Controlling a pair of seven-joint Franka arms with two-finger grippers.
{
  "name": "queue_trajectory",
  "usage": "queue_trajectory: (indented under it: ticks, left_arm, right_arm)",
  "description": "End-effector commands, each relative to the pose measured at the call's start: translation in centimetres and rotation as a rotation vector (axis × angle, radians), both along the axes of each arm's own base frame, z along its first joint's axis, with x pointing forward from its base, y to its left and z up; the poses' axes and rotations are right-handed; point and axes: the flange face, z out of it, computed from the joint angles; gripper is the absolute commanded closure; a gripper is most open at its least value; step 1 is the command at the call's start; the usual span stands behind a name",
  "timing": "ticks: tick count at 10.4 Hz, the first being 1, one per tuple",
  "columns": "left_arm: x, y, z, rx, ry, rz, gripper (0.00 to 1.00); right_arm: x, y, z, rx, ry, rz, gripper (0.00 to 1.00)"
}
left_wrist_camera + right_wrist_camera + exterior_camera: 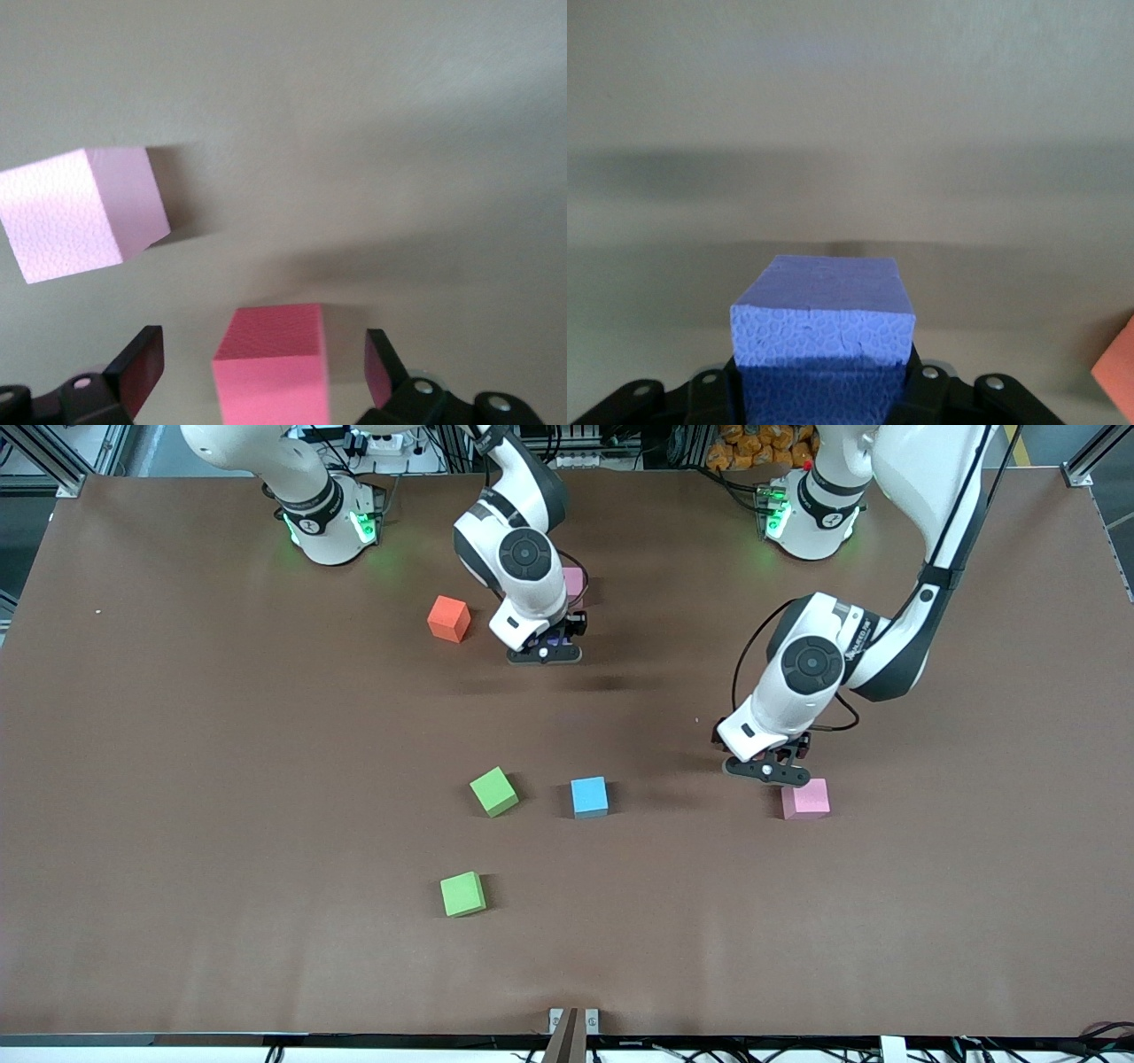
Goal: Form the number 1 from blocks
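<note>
Brown bench [177, 779], frame centre. My right gripper [824, 390] clenched on purple block [822, 323]; my left gripper [257, 372] released, straddling red block [273, 363], pink block [80, 212] beside.

Bright, even overhead light casts soft shadows on the table [177, 779]; both wrist views look soft and washed out.

The setting is a robotics laboratory. Two white robot arms [523, 558] are mounted on a table covered with a brown mat [177, 779]. Aluminium framing [53, 456] and cables [585, 443] line the table edge; an orange object there cannot be identified.
</note>
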Motion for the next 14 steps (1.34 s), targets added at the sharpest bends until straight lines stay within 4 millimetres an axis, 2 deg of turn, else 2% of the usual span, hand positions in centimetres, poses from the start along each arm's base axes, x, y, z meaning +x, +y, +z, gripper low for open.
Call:
queue_trajectory:
  ticks: [1,4,8,11,14]
  left_arm:
    - [-1.0,2.1,-1.2,0.005,0.002,-0.036,0.00]
    - [-1.4,2.1,-1.6,-0.009,0.019,-0.015,0.00]
    - [-1.1,2.0,-0.9,-0.023,0.016,0.005,0.00]
    - [-1.2,2.0,-1.0,-0.078,0.047,0.085,0.00]
    - [-1.8,2.2,-1.9,-0.073,0.069,0.088,0.00]
  right_arm:
    - [-1.9,0.6,-0.5,-0.012,0.013,-0.044,1.00]
    - [-3.5,1.6,-1.6,-0.004,-0.009,-0.050,1.00]
    - [-5.0,2.4,-2.7,-0.007,-0.020,-0.069,1.00]
    - [-6.6,3.3,-3.1,-0.018,-0.020,-0.079,1.00]
    - [-7.7,3.7,-3.2,-0.023,-0.019,-0.072,1.00]
